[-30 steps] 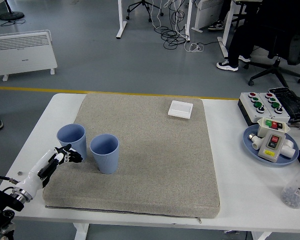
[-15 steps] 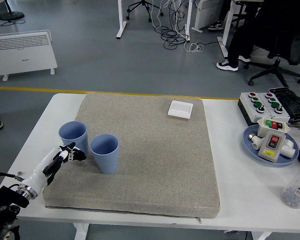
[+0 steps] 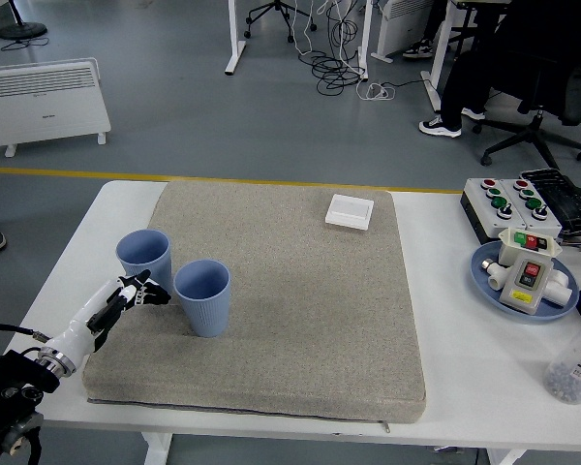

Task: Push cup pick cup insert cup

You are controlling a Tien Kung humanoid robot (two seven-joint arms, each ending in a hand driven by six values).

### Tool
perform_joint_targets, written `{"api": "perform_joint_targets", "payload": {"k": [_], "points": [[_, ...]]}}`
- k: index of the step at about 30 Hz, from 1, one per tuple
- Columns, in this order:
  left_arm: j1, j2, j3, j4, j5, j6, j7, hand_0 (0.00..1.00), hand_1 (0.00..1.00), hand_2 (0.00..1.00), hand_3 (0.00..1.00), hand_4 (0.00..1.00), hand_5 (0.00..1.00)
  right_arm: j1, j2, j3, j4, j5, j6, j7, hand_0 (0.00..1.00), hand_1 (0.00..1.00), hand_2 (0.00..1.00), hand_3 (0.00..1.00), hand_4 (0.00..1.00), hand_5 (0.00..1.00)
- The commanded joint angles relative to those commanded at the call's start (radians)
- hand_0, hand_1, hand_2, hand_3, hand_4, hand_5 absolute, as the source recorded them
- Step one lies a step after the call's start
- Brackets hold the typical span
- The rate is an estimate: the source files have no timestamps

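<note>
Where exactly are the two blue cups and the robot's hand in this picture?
Left cup (image 3: 141, 254): head view, on its outer wall below the rim.
Right cup (image 3: 204, 305): head view, on its ribbed side.
Left hand (image 3: 136, 293): head view, on the middle of the hand, by the left cup's base.

Single head view only, nothing to cross-check against. Mounted high on the robot's side, facing forward and down. Counter (image 3: 465, 387) near edge runs along the frame bottom, the grey mat (image 3: 300, 291) fills the centre. Far enough back to take in most of the counter width plus the floor (image 3: 174, 116) and a heater (image 3: 44, 97) beyond.
</note>
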Motion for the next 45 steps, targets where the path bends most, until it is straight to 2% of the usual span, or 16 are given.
{"api": "perform_joint_targets", "payload": {"k": [21,23,45], "points": [[-0.049,-0.004,0.077,0.051,-0.028,-0.006,-0.003,0.684,0.613,0.558,0.489,0.575,0.997,-0.008,-0.001,-0.008,0.0,-0.003,0.0,-0.001,0.677,0.619,0.651,0.61,0.147,0.561],[-0.054,-0.006,0.084,0.055,-0.031,-0.005,-0.004,0.706,0.616,0.561,0.494,0.573,0.996,-0.008,0.0,-0.01,0.0,-0.003,0.001,0.0,0.677,0.619,0.652,0.609,0.147,0.56],[-0.123,-0.015,0.132,0.115,-0.059,-0.01,-0.002,0.715,0.617,0.562,0.496,0.57,0.998,0.0,0.0,-0.015,0.0,-0.002,0.002,0.0,0.678,0.619,0.652,0.609,0.146,0.56]]}}
